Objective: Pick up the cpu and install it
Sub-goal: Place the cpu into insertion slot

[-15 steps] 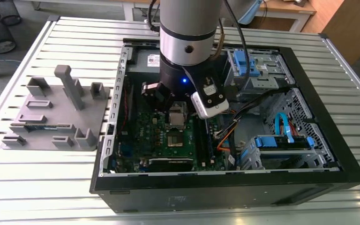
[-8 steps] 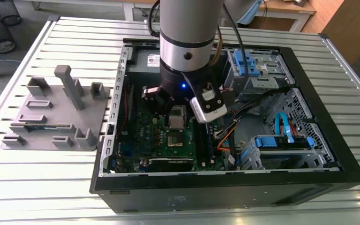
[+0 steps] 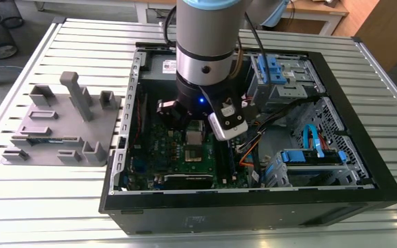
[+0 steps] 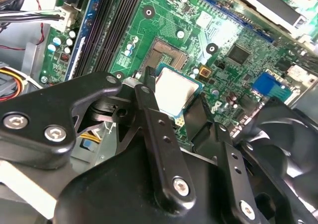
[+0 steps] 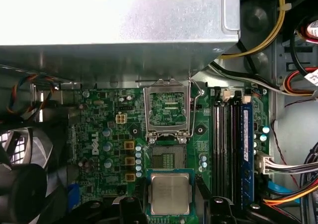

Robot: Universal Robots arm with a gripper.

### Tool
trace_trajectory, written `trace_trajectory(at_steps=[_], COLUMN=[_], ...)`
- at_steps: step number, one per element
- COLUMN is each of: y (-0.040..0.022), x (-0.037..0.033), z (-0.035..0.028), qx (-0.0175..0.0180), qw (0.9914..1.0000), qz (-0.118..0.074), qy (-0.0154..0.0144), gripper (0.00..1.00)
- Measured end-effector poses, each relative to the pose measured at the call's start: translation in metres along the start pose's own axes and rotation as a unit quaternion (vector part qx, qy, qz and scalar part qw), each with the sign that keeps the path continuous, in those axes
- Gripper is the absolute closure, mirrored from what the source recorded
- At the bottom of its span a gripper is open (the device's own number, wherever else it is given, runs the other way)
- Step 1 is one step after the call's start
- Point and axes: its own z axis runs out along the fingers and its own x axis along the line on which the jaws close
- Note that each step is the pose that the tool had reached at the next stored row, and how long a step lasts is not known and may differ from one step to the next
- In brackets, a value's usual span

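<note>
Squarely between the gripper's fingers (image 4: 149, 114) sits the cpu (image 5: 170, 194), silvery top up, pinched on two opposite edges by the closed gripper (image 5: 171, 206). It hangs over the green motherboard (image 5: 99, 134), just beside the open socket (image 5: 169, 157). In the exterior view, the grey tray (image 3: 60, 129) lies at the gripper's nine o'clock.

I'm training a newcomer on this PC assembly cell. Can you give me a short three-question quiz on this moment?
1. True or false: the cpu already sits in the socket.
2. What does the end effector grip? A) a memory stick B) the cpu C) a fan
3. In the exterior view, on which side of the computer case does the grey block tray lie?
Key: 1 false; 2 B; 3 the exterior view's left.
</note>
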Motion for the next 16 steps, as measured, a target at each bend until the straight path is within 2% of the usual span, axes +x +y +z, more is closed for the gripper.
trace_trajectory(at_steps=[12, 16], y=[0.0003, 0.0003], x=[0.0001, 0.0001], z=[0.0198, 0.0245], qx=[0.0001, 0.0015], qw=[1.0, 1.0], qz=[0.002, 0.002], qy=[0.0, 0.0], gripper=[0.53, 0.53])
